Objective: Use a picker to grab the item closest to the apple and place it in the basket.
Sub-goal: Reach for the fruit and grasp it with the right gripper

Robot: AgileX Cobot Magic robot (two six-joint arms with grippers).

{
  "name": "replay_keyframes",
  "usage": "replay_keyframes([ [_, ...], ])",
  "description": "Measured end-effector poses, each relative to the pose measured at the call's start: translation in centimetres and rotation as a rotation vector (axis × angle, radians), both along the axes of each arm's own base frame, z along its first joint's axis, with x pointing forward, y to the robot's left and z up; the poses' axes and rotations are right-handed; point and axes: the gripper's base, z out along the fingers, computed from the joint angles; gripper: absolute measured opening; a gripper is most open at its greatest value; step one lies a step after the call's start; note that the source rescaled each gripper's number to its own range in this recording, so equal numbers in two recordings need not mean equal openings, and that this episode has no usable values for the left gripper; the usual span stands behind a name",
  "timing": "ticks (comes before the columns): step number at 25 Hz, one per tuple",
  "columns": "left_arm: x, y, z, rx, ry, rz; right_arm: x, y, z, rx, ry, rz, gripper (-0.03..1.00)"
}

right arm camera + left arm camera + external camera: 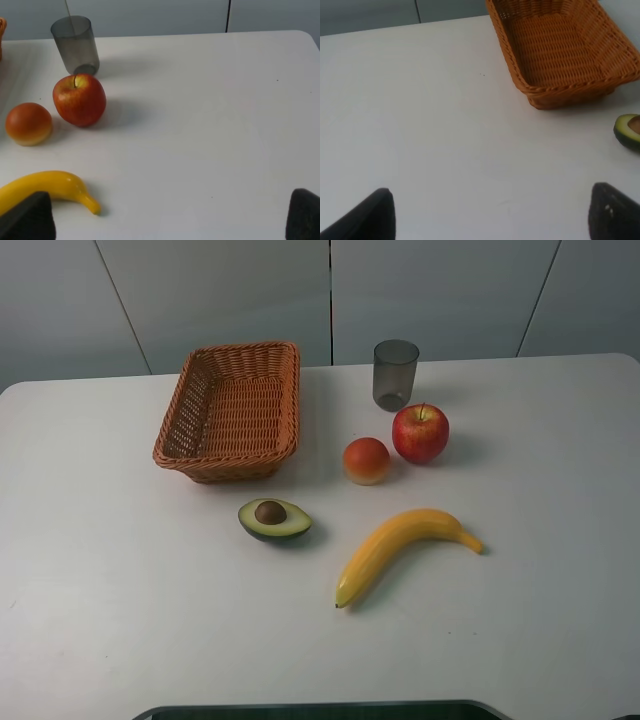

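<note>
A red apple point(420, 433) point(79, 99) stands right of centre on the white table. Just to its left, almost touching, sits a small round orange-red fruit point(366, 460) point(28, 123). The woven brown basket point(232, 412) point(559, 47) lies empty at the back left. Neither arm shows in the exterior view. My left gripper point(490, 212) is open over bare table near the basket, its dark fingertips point(367, 217) wide apart. My right gripper point(167, 215) is open too, high over the table on the apple's right side, nothing between its fingers.
A grey translucent cup point(395, 374) point(76, 45) stands behind the apple. A yellow banana point(400, 548) point(47, 187) lies in front of it. A halved avocado point(274, 519) point(628, 131) sits in front of the basket. The table's front edge point(320, 708) is near.
</note>
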Motion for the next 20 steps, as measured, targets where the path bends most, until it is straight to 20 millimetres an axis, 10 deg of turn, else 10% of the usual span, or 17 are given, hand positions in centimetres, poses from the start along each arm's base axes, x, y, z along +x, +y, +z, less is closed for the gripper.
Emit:
replay_keyframes([
  [20,0.0,0.0,0.0,0.0,0.0,0.0,0.0,0.0,0.0,0.0,0.0,0.0,1.0],
])
